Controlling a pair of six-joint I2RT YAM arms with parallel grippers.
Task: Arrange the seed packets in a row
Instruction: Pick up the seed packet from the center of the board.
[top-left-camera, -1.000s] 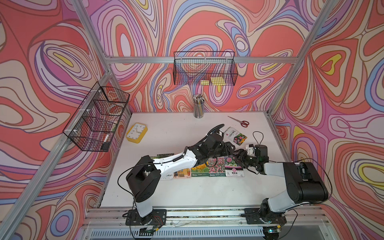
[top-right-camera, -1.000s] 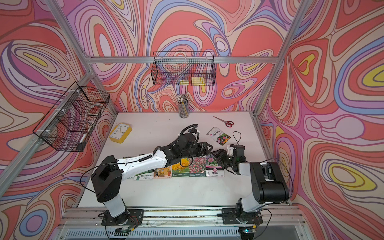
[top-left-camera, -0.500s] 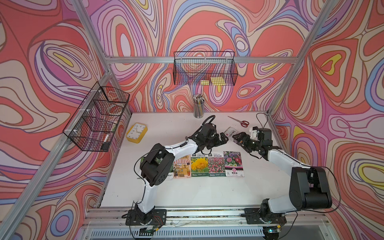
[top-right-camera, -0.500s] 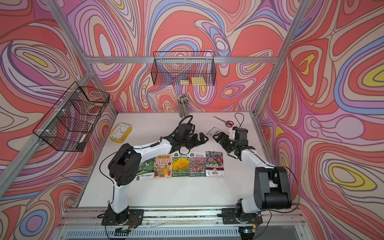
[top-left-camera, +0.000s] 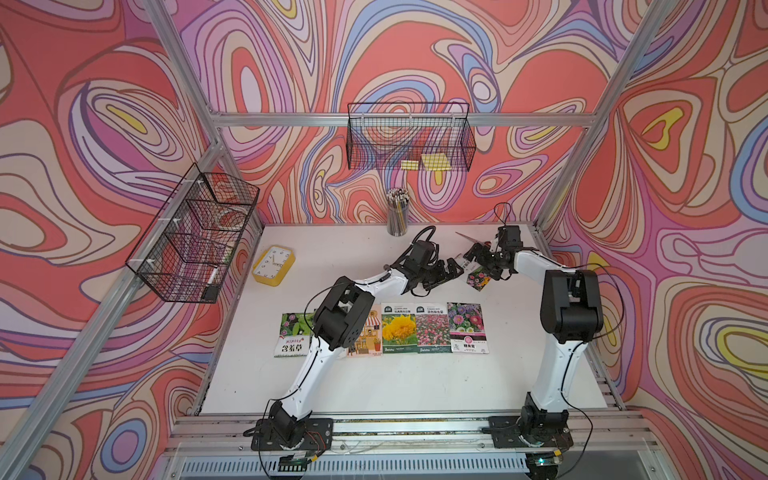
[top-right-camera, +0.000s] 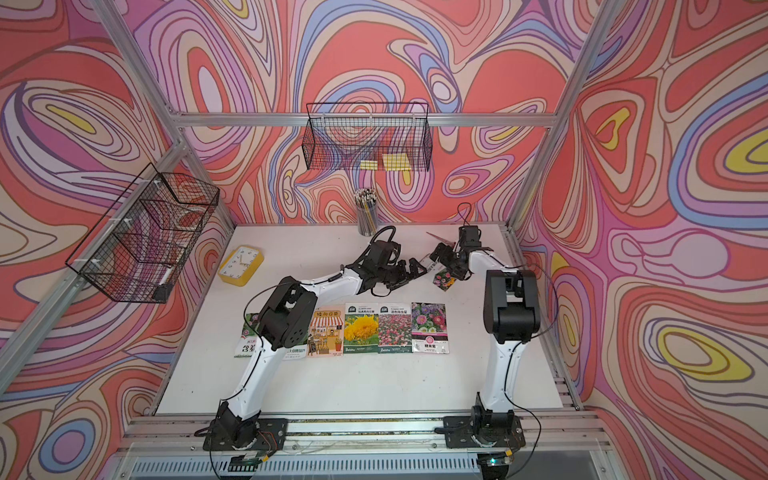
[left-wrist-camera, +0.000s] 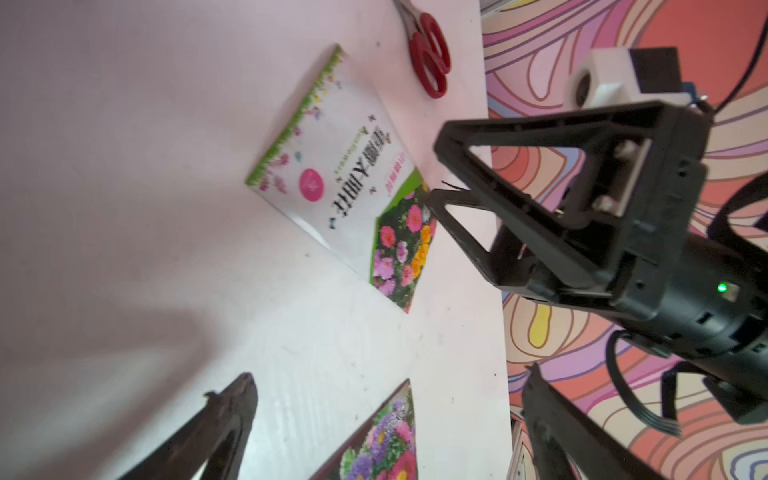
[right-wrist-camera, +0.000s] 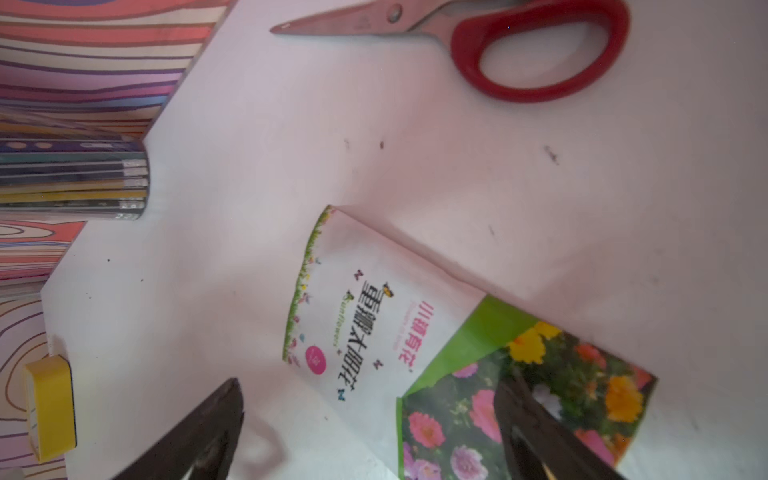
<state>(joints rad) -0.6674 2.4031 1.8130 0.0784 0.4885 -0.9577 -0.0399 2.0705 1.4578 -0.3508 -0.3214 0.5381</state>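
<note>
1. Table (top-left-camera: 374, 386): white top, with part of its middle covered by the arms.
2. Left arm (top-left-camera: 340, 316): its elbow stands over the row and blocks part of it.
3. Wire baskets: one is on the back wall (top-left-camera: 409, 137) and one on the left wall (top-left-camera: 195, 237). What the left one holds is hard to make out.
4. Seed packets, row of six: they lie flat, side by side, across the middle of the table.
   - The leaf packet (top-left-camera: 293, 334) is at the left end.
   - The white-banded packet (top-right-camera: 297, 352) is next and is almost wholly hidden by the elbow.
   - The shopfront packet (top-right-camera: 326, 332) is half covered in one top view.
   - The yellow-flower packet (top-left-camera: 398, 328), pink-field packet (top-left-camera: 432, 328) and purple-aster packet (top-left-camera: 467, 328) are in full view.
5. Clock (top-left-camera: 273, 266): yellow-framed, at the back left.
6. Pencil cup (top-left-camera: 397, 212): stands at the back edge.
7. Left gripper (top-left-camera: 453, 275): jaws spread wide and holding nothing, just beside the loose packet.
8. Right gripper (top-left-camera: 481, 264): jaws spread wide and holding nothing, over the loose packet. Contact between finger and packet cannot be told.
9. Loose packet (right-wrist-camera: 415, 353): the seventh, lying flat and skewed at the back right, apart from the row. In both top views it is largely hidden by the right gripper.
10. Scissors (right-wrist-camera: 519, 50): red-handled, near the loose packet. The handles are cut off in the right wrist view.
11. Sticky-note pads (top-left-camera: 434, 161): yellow, in the back basket.
</note>
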